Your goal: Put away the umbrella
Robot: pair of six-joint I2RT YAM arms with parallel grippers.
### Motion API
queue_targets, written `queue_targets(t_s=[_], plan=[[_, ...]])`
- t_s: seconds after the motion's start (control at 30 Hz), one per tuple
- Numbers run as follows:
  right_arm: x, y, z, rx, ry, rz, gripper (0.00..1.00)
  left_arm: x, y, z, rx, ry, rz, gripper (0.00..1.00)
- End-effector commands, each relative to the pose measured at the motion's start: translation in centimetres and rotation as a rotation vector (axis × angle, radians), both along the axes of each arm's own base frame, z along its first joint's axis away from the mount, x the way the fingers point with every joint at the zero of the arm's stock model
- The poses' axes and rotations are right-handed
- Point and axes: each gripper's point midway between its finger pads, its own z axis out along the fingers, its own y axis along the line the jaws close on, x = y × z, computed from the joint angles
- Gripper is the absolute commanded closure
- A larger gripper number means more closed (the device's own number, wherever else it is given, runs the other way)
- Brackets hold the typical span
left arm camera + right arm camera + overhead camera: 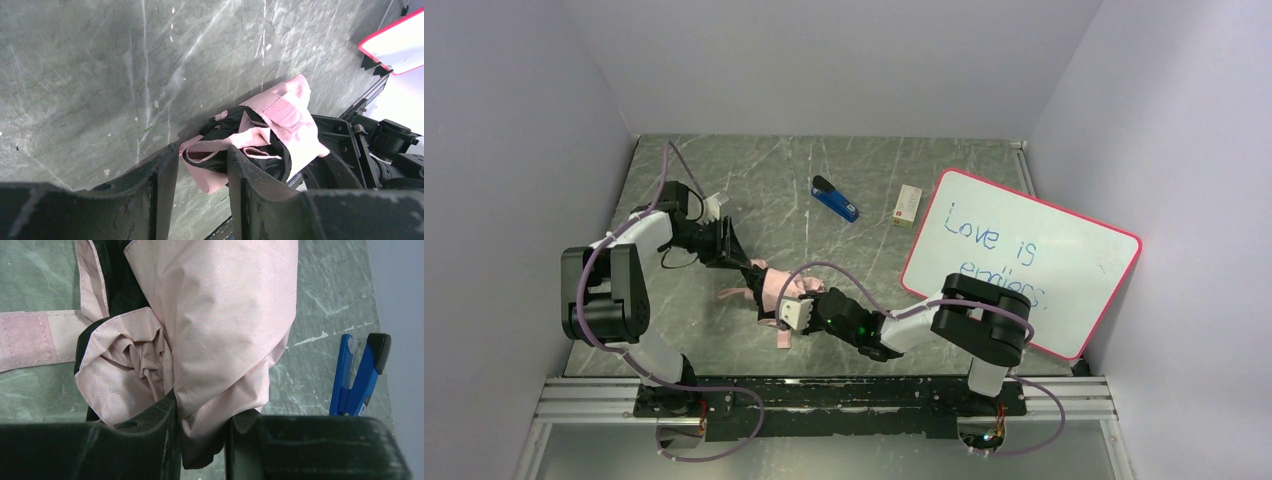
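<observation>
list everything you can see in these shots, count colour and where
umbrella: 1, pale pink outside, black inside, bunched mid-table between both grippers
stapler: 1, blue and black, far centre of the table
small box: 1, whitish, just right of the stapler
whiteboard: 1, white with pink-red frame, blue writing, right side
table: 1, grey-green marbled, under everything
left gripper: 1, black, jaws either side of umbrella fabric
right gripper: 1, black, shut on pink umbrella fabric

Umbrella [774, 290]: collapsed, loosely bunched, unwrapped. Fabric pale pink outside, black inside, creased. Pink strap [30, 342] unfastened, trailing flat. Lies on counter [874, 170], left of centre, toward near edge.
</observation>
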Motion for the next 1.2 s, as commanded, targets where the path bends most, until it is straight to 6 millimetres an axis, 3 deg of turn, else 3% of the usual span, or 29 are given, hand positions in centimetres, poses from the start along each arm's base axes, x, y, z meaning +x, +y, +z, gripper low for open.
queue_targets(t_s=[0.0, 0.33, 0.47, 0.73, 1.17], plan=[[-2.0, -2.8, -5.6, -0.208, 0.096, 0.033, 0.89, 0.7, -0.5, 1.0, -0.013, -0.05, 0.002, 0.58], [-2.1, -2.9, -5.6, -0.211, 0.096, 0.031, 0.89, 0.5, -1.2, 1.1, -0.029, -0.04, -0.028, 0.8], [-2.1, -2.9, -5.6, -0.211, 0.094, 0.032, 0.89, 0.7, -1.2, 1.5, -0.027, -0.046, -0.036, 0.95], [-2.2, -2.8, -5.6, -0.215, 0.089, 0.035, 0.89, 2.9, -2.0, 4.6, -0.035, -0.135, -0.07, 0.95], [-2.3, -2.8, -5.5, -0.223, 0.082, 0.04, 0.89, 1.3, -11.0, 6.7, 0.006, -0.281, -0.346, 0.95]])
